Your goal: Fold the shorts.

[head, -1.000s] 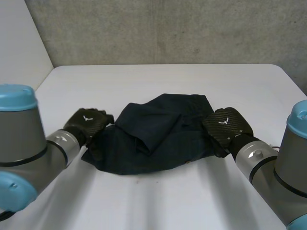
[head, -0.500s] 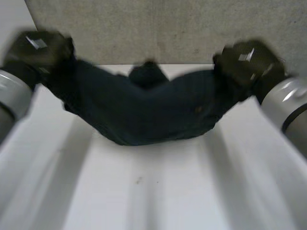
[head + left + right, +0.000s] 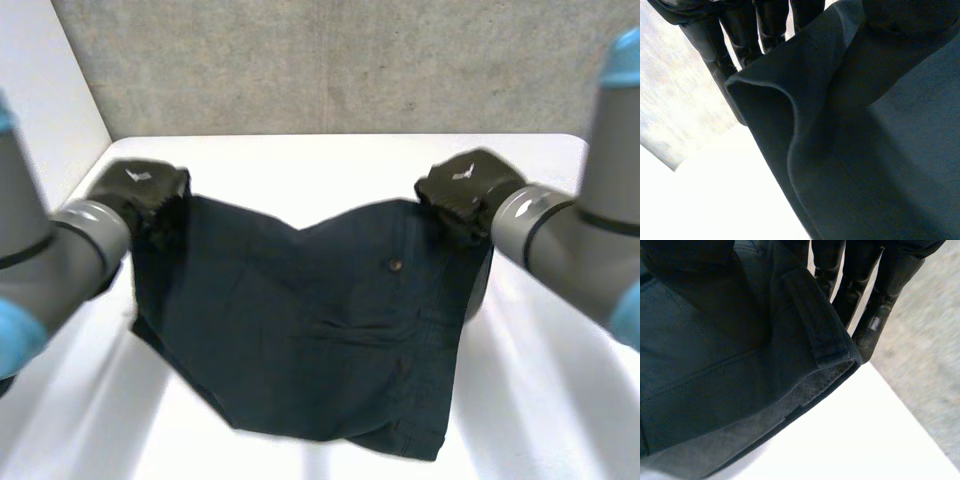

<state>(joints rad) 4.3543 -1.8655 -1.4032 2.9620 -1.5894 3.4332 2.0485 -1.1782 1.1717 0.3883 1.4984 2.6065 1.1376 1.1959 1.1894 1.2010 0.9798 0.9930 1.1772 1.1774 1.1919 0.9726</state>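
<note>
Above white table [image 3: 340, 160], shorts [image 3: 320, 320] hang spread, left hand [image 3: 140, 190] and right hand [image 3: 465, 190] pinching top corners

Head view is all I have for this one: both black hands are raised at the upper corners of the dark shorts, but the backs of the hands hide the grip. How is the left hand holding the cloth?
Observer: The left hand pinches the dark navy fabric shorts, with straight fingers behind a curled edge and the thumb in front.
Operator: And the right?
Observer: The right hand pinches the same way, and a belt loop on the cloth lies right beside its fingers.
</note>
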